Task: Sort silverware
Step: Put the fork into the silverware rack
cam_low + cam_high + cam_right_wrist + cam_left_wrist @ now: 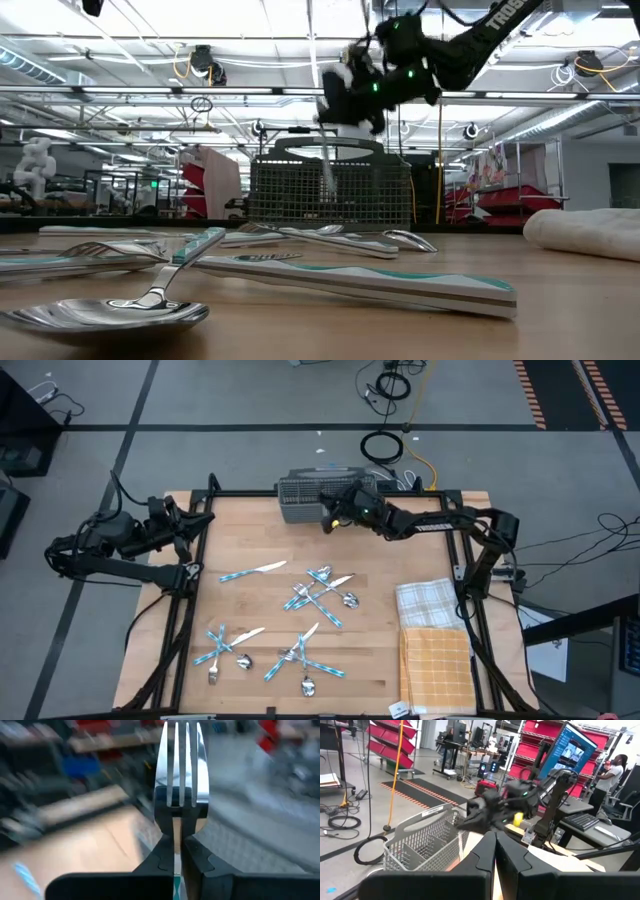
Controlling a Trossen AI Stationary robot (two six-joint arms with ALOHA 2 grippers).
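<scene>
My right gripper (331, 519) hangs over the grey wire-mesh caddy basket (311, 499) at the table's far edge, shut on a fork (177, 765) with a teal handle. In the low view the gripper (349, 98) is above the basket (330, 190). Several more pieces of silverware lie flat on the wooden table: a knife (252, 572), a crossed heap (325, 592) and two groups near the front (228, 645) (305, 660). My left gripper (496, 855) waits shut and holding nothing at the table's far left (192, 525). My right gripper pinches the fork between its two fingers at the neck (175, 836), just below the tines. The fork is lifted clear and stands about upright, tines up. Its teal handle (176, 887) passes down between the fingers and hangs in front of the basket (327, 170).
Two folded towels lie at the table's right: a pale checked one (431, 601) and an orange one (436, 660). A dark frame (330, 492) runs around the table top. Cables lie on the floor beyond the far edge (381, 446).
</scene>
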